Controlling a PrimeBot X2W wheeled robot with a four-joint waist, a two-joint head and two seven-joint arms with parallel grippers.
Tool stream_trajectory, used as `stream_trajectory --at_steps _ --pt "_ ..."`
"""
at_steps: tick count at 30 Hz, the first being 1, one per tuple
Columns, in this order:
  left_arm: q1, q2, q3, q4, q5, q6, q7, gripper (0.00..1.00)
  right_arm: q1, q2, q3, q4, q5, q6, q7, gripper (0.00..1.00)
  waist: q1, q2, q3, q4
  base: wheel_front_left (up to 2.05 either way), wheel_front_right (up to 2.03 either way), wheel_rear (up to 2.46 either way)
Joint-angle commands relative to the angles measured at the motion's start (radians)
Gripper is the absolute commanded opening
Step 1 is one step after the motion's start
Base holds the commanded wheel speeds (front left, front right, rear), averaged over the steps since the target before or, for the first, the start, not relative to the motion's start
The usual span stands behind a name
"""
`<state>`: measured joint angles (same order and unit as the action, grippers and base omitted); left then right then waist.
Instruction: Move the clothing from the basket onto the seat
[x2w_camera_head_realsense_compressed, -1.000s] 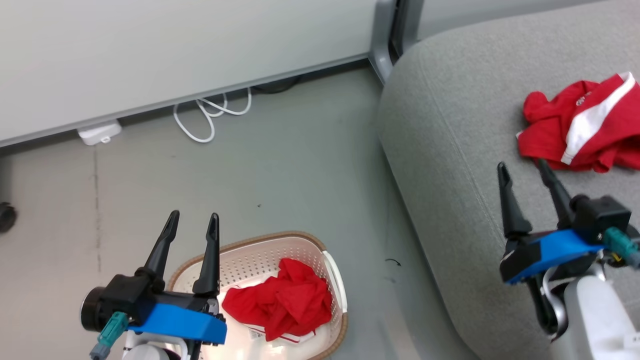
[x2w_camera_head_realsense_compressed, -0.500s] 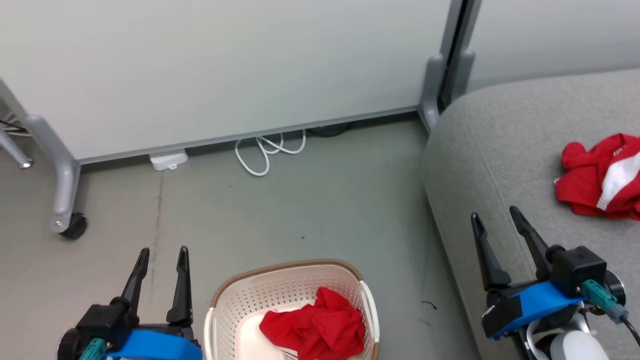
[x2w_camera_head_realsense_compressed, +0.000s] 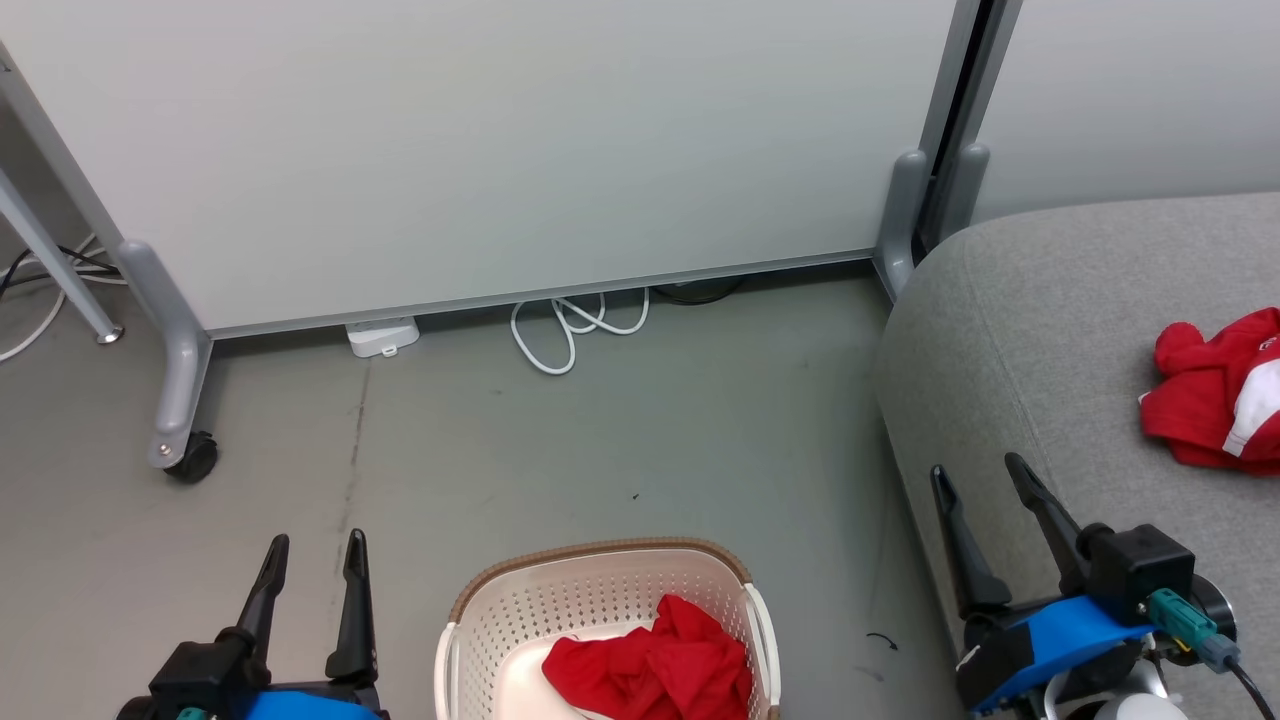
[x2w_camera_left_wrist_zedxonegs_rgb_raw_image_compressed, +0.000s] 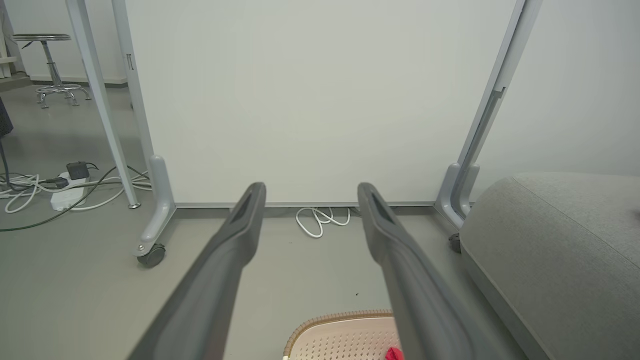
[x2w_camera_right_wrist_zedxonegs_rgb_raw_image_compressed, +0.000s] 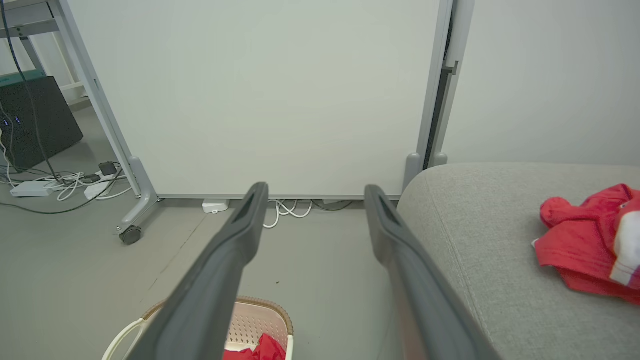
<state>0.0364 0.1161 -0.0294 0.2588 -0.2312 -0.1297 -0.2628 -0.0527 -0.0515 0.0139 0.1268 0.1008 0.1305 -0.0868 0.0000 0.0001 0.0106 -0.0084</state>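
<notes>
Nearest the camera, the left gripper (x2w_camera_head_realsense_compressed: 316, 542) hangs above the grey floor (x2w_camera_head_realsense_compressed: 640, 440) just left of the basket (x2w_camera_head_realsense_compressed: 600, 552), its two dark fingers spread apart with nothing between them. The right gripper (x2w_camera_head_realsense_compressed: 975, 466) is likewise spread and empty, showing against the rounded edge of the seat (x2w_camera_head_realsense_compressed: 1050, 320). Between them the basket stands on the floor, and a crumpled red garment (x2w_camera_head_realsense_compressed: 650, 672) lies in its right half (the head view's bottom edge cuts off its lower part). Further off, on the cushion top, a second red garment (x2w_camera_head_realsense_compressed: 1200, 400) with a white stripe lies bunched, well apart from the right gripper. Beyond, a looped white cable (x2w_camera_head_realsense_compressed: 575, 325) and what may be a small power adapter (x2w_camera_head_realsense_compressed: 382, 337) lie at the foot of a pale partition (x2w_camera_head_realsense_compressed: 500, 150).
</notes>
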Motion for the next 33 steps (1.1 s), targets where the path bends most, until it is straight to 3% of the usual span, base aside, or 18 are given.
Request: stream_trajectory --at_steps 1,21,33 --pt "0.006 -0.002 0.005 -0.004 0.004 0.000 -0.003 1.00 0.015 0.002 0.002 0.003 0.002 0.000 0.002 1.00 0.0000 -0.0001 0.001 0.000 0.00 0.00 0.00" --pt "-0.006 -0.011 -0.004 -0.014 0.017 -0.001 -0.003 1.00 0.002 0.002 0.016 0.010 0.022 0.000 -0.011 1.00 0.0000 -0.0001 0.023 0.002 0.00 0.00 0.00" --pt "-0.096 -0.014 -0.057 0.017 -0.003 -0.001 -0.003 1.00 -0.062 0.002 0.046 -0.029 0.016 0.000 -0.015 1.00 0.0000 -0.0001 0.166 -0.053 0.00 0.00 0.00"
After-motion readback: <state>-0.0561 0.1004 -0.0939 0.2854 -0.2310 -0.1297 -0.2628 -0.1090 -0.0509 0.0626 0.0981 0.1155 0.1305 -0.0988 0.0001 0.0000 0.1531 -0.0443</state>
